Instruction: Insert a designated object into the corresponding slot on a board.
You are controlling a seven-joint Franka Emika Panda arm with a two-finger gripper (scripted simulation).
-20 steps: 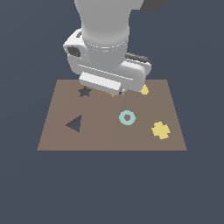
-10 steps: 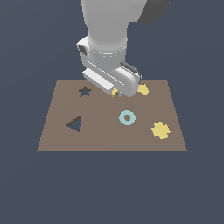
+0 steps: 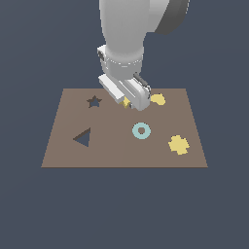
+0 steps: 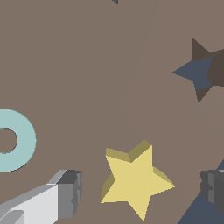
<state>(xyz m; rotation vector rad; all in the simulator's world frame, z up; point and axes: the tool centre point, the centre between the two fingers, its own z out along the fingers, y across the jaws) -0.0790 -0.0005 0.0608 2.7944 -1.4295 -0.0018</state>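
small yellow star-shaped piece [image 4: 133, 180] lies flat on the flat brown rectangular board [image 3: 112, 151], between the two grey fingertips [image 4: 70, 192] in the wrist view, with clear board showing on both sides of it, so jaws are spread wide around it and not touching; in the exterior view the star [image 3: 126, 102] only peeks out under the grey-white gripper [image 3: 127, 99], so height above the board is hard to judge there, probably low but not fully down; target is the small dark star-shaped cutout [image 3: 94, 101], well apart from the piece toward the exterior view's left, near the far edge of the board, also seen in the wrist view [image 4: 202, 72]; step in hand looks like the grasp: centre the fingers on the star body, come down until pads are level with its sides, then close on two opposite faces or notches rather than on a single point tip, since a tip grip could let it twist; keep it level on the lift, then match the star's rotation to the cutout before lowering, points have to line up or it will sit on the rim; other things to stay clear of: pale teal ring [image 3: 141, 130] near the piece, yellow rounded blob [image 3: 157, 99] just beside the gripper, yellow cross-shaped piece [image 3: 178, 144] and larger dark triangular cutout [image 3: 83, 137], both well away
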